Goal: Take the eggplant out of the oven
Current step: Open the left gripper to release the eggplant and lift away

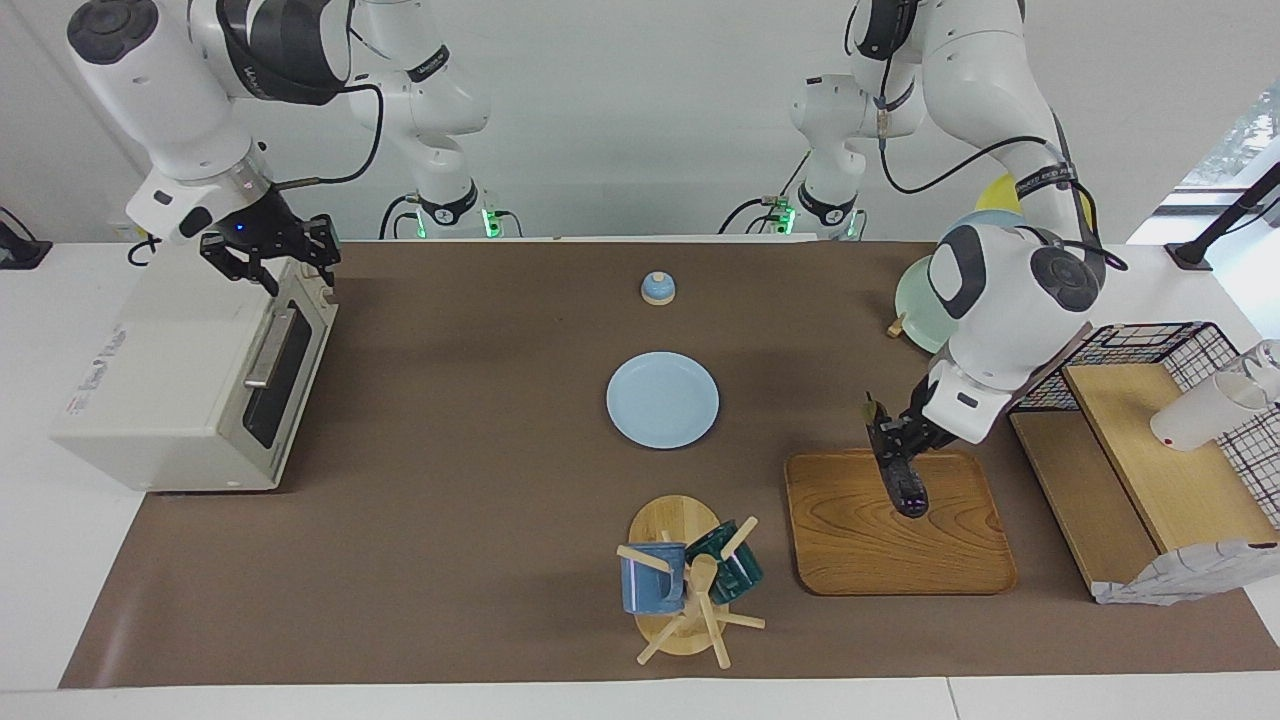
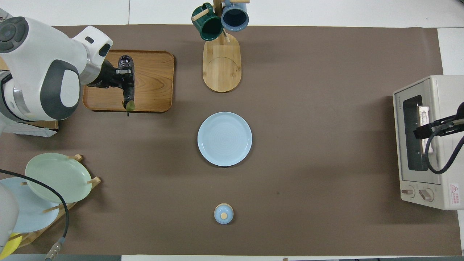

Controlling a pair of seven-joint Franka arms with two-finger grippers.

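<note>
The eggplant is found out of the oven, gripped by the left gripper and held slantwise over the wooden tray, at the left arm's end of the table and well apart from the oven at the right arm's end. Its long axis is seen running across the tray's short side: the green stem tip is pointed toward the robots and overhangs the tray's nearer edge, while the dark blunt end is dipped toward the tray's middle. The left gripper's fingers are closed tight across the eggplant near its middle, so the fruit is carried below and ahead of them; whether the blunt end is already touching the wood cannot be told. The coming move is judged to be a lowering and letting go, and it turns on that tilt, since the low end is likely to meet the tray first. The right gripper is held above the top front edge of the oven, whose door is shut, and its fingers are spread wide with nothing between them. On the oven's front a small red warning sticker is seen, and lettering on its top; neither can be read.
</note>
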